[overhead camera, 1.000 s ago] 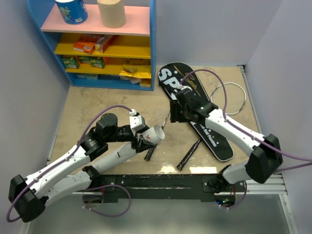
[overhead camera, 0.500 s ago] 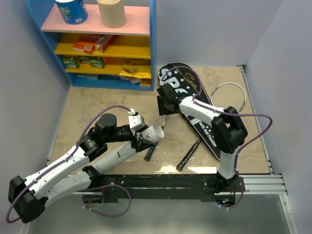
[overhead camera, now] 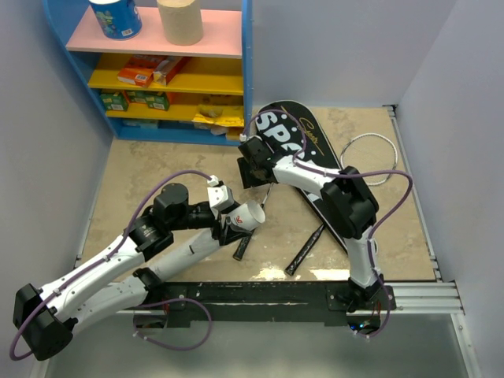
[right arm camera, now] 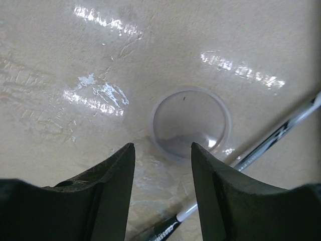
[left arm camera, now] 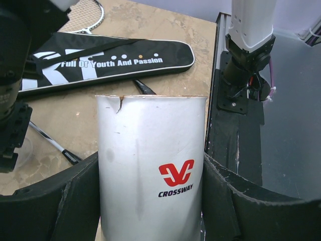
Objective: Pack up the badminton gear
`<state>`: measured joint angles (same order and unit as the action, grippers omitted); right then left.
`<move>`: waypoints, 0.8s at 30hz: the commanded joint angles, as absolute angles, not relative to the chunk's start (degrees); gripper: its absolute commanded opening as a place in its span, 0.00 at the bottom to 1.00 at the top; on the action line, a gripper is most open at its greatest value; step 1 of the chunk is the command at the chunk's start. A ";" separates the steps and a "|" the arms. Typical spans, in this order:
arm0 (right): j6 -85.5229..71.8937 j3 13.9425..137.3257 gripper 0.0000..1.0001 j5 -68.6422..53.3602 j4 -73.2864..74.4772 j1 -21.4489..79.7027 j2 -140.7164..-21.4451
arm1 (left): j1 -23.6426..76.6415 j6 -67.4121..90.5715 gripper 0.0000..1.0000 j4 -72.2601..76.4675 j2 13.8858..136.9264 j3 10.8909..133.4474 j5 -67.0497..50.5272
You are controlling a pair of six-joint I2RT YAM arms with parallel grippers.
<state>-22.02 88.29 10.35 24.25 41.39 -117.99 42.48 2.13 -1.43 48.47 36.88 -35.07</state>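
Observation:
My left gripper [overhead camera: 235,220] [left arm camera: 150,173] is shut on the white tube [overhead camera: 250,215] [left arm camera: 150,150], lettered CROSSWAY, and holds it tilted above the table. The black SPORT bag [overhead camera: 323,177] [left arm camera: 115,57] lies flat at centre right. One racket's white head [overhead camera: 370,160] [left arm camera: 86,12] sticks out beyond the bag. Two black handles [overhead camera: 242,247] [overhead camera: 305,252] lie near the front edge. My right gripper [overhead camera: 250,167] [right arm camera: 163,150] is open and empty, just above the table left of the bag's top. A clear round cap [right arm camera: 190,123] lies just ahead of its fingertips [right arm camera: 123,155], beside a racket shaft [right arm camera: 281,133].
A blue shelf unit [overhead camera: 246,71] stands at the back left, with small coloured boxes [overhead camera: 146,72] on its shelves and blue and tan paper rolls [overhead camera: 116,17] on top. Purple walls close in both sides. A black rail [overhead camera: 260,293] runs along the near edge.
My right arm has swung left across the bag, from over its middle to the table beside its top end. My left arm still holds the tube in the same place.

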 commanded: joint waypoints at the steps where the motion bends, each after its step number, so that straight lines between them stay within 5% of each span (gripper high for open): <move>1: -21.53 91.58 0.51 9.93 22.68 42.54 -119.35 | 42.71 2.02 0.08 0.79 47.99 39.02 -35.07; 11: -21.89 93.25 0.47 13.44 24.52 43.33 -122.87 | 42.71 2.20 0.08 0.88 47.81 39.02 -35.07; 24: -22.06 93.69 0.12 16.35 26.98 43.68 -125.77 | 42.71 2.02 0.08 0.70 47.64 39.02 -35.16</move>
